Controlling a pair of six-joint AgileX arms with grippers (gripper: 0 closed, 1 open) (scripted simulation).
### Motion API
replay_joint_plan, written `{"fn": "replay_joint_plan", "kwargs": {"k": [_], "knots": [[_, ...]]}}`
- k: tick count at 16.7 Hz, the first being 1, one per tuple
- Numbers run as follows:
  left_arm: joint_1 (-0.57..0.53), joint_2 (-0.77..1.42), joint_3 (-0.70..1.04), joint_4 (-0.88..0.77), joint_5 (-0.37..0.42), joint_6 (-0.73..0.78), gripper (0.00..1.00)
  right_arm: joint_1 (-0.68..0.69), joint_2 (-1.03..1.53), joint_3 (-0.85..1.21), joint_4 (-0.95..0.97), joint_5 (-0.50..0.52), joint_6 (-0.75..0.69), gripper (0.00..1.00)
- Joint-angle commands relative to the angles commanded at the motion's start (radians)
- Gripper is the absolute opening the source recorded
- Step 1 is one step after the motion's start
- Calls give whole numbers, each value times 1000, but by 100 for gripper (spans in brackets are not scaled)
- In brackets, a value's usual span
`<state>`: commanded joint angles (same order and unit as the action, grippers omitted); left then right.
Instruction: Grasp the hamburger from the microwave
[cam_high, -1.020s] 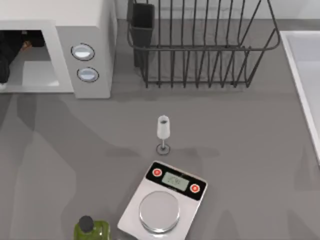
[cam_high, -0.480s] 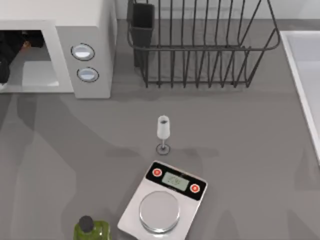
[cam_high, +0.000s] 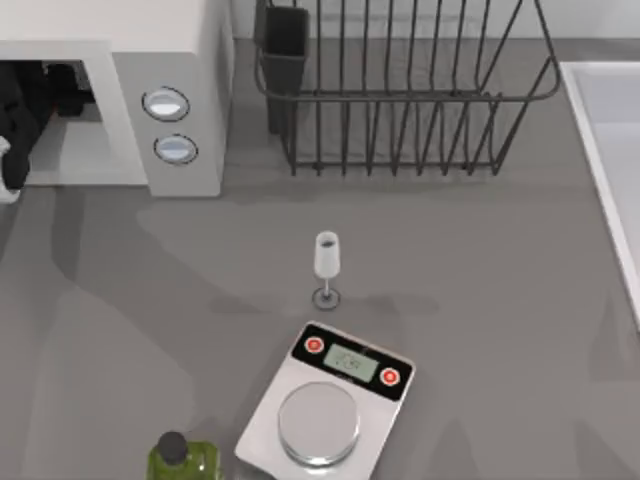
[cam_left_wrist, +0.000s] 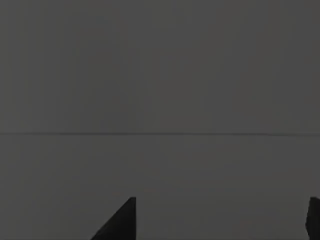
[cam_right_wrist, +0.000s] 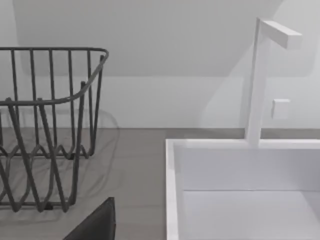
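Left arm (cam_high: 18, 120) farther out of microwave (cam_high: 170, 90).

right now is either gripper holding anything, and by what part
No, neither is. The left arm reaches into the microwave at the top view's left; its wrist view is dark. The right wrist view faces the wire rack and sink.

My left arm (cam_high: 18, 110) shows as a dark, bent shape at the counter's back left corner, against the left edge, with a pale section at its lower end. The left gripper (cam_left_wrist: 217, 225) is spread: its two dark fingers (cam_left_wrist: 120, 222) stand well apart with nothing between them. The right gripper (cam_right_wrist: 95, 225) sits low over the counter near the right edge, idle.
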<state>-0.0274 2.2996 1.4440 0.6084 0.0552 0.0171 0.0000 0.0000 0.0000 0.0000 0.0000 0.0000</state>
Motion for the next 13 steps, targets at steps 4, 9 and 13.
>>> {"fn": "replay_joint_plan", "kwargs": {"k": [4, 9, 13], "knots": [[-103, -398, -316, -67, -113, -37, 0, 0, 0, 0, 0, 0, 0, 100], [-207, -868, -708, -180, -233, -76, 0, 0, 0, 0, 0, 0, 0, 100], [-252, -1083, -915, -257, -290, -95, 0, 0, 0, 0, 0, 0, 0, 100]]}}
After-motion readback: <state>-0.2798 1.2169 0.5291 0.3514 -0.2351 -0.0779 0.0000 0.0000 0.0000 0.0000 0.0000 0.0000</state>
